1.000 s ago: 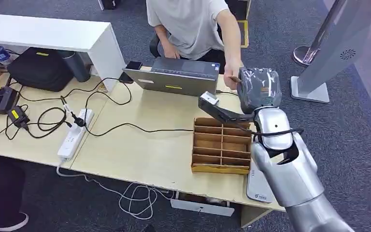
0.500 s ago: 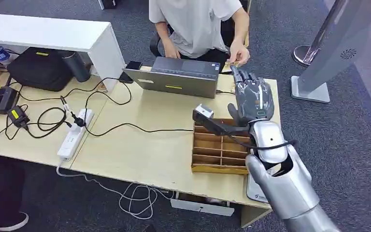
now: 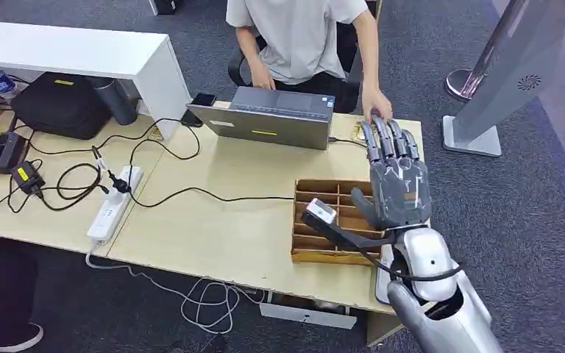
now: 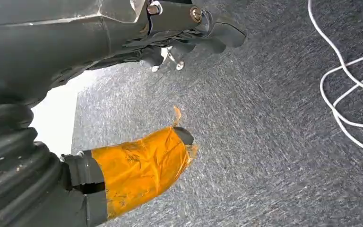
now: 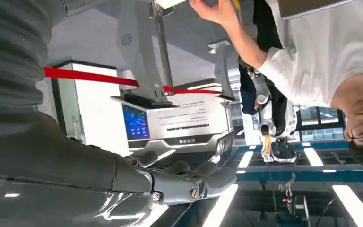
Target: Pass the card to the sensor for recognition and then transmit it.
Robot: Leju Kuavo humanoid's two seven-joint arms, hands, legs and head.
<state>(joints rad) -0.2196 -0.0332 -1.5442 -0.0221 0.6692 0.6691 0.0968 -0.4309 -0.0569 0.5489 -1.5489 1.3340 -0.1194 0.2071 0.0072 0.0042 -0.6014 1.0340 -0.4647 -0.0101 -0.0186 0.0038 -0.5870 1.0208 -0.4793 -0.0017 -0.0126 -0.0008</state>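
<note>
Right robot hand (image 3: 396,180) pulled back, fingers spread, empty, over wooden desk (image 3: 221,220), grey carpet (image 3: 530,213).

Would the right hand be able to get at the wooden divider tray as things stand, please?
Probably yes. The right hand is open, holding nothing, and hovers by the far right corner of the wooden divider tray. Nothing lies between them; the person's hand rests farther back on the table edge.

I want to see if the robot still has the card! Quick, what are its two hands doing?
Right hand: open, fingers stretched out flat, holding nothing.
Left hand: hangs over the floor, holding nothing; it is open.
</note>
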